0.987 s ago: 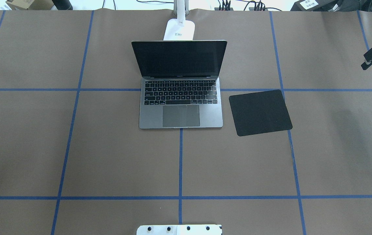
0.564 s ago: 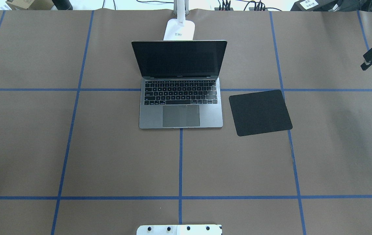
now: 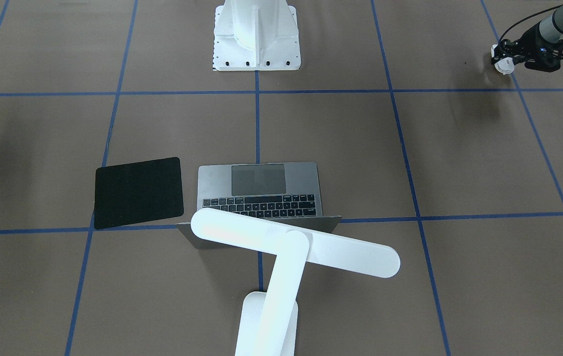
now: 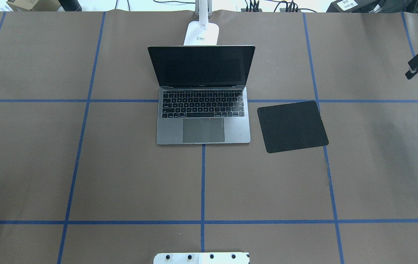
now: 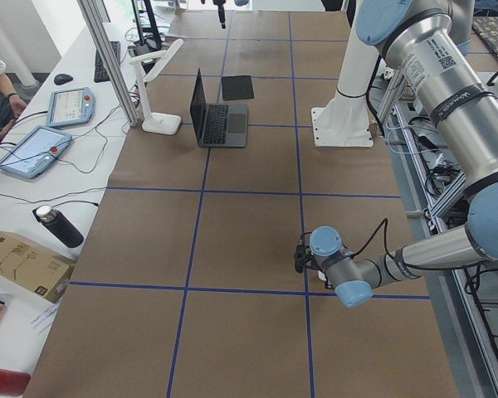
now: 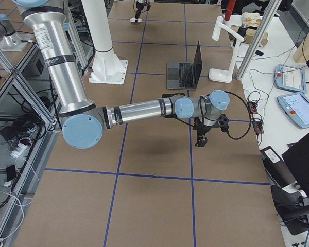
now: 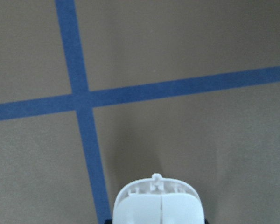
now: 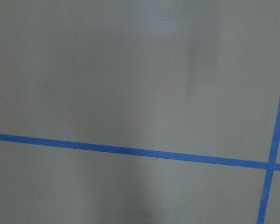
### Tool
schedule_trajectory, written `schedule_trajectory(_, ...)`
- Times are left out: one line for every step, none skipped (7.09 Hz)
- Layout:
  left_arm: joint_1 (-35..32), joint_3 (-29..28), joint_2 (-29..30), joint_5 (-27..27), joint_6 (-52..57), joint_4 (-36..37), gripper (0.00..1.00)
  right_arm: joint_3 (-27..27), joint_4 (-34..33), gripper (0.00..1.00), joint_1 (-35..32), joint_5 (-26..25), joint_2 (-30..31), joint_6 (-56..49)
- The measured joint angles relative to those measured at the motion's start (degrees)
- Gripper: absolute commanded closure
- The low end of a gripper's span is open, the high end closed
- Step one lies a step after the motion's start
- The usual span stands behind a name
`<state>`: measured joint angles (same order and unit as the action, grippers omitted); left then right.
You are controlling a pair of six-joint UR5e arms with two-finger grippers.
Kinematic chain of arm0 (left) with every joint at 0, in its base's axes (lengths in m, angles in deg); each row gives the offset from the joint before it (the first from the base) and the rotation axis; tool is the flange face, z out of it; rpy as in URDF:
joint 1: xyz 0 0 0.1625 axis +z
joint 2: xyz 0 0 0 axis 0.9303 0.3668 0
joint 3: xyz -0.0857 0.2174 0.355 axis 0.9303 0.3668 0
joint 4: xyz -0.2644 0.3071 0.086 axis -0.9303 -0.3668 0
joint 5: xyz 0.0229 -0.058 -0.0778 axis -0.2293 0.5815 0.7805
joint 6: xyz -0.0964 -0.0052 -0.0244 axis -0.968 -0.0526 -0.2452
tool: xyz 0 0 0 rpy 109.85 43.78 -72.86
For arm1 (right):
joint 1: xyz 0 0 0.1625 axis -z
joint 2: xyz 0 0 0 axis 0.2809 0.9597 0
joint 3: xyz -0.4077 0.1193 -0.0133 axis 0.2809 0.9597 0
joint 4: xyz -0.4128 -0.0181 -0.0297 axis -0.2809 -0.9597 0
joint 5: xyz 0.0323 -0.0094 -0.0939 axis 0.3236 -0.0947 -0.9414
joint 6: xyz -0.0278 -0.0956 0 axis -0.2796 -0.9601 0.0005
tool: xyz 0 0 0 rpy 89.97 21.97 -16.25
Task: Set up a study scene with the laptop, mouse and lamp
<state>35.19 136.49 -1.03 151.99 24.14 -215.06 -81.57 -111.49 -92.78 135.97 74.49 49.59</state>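
The grey laptop (image 4: 203,128) stands open at the table's middle, screen dark. Behind its lid is the white lamp (image 3: 291,247), whose long head reaches over the lid's top edge; its base (image 4: 201,33) sits at the far edge. My left gripper (image 3: 501,58) is far out on the robot's left, just above the table, shut on the white mouse (image 3: 506,66). In the left wrist view the mouse (image 7: 158,200) fills the bottom edge. My right gripper (image 4: 410,74) hovers at the overhead view's right edge; its jaws are open.
A flat black square mat (image 4: 291,126) lies just right of the laptop, slightly turned. The white robot pedestal (image 3: 256,39) is bolted at the near edge. Blue tape lines cross the brown table. Tablets, cables and a bottle lie on the side bench (image 5: 41,141).
The right gripper has stayed still at the overhead view's right edge. Laptop, lamp base and mat have not moved.
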Motion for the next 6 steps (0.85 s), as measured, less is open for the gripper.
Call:
schedule_trajectory(0.0,1.7,1.4,0.0,-0.9,-0.1,0.4,0.1,0.0,0.02,0.0,0.0,0.0,0.0)
schedule_trajectory(-0.1,3.6,3.0,0.0,-1.4,0.2,0.4,0.2,0.0,0.02,0.0,0.0,-0.1,0.1)
schedule_trajectory(-0.4,6.0,4.3,-0.1,-2.1,0.8,0.4,0.4,0.0,0.02,0.1,0.1,-0.1,0.1)
schedule_trajectory(-0.6,9.0,5.5,-0.1,-3.2,2.6,0.4,0.7,0.0,0.02,0.1,0.1,-0.3,0.1)
schedule_trajectory(-0.7,11.7,7.3,-0.3,-3.7,5.4,0.4,0.9,0.0,0.02,0.1,0.1,-0.5,0.1)
schedule_trajectory(-0.9,14.0,10.1,-0.5,-4.0,9.1,0.4,1.1,0.0,0.02,0.2,0.1,-0.6,0.1)
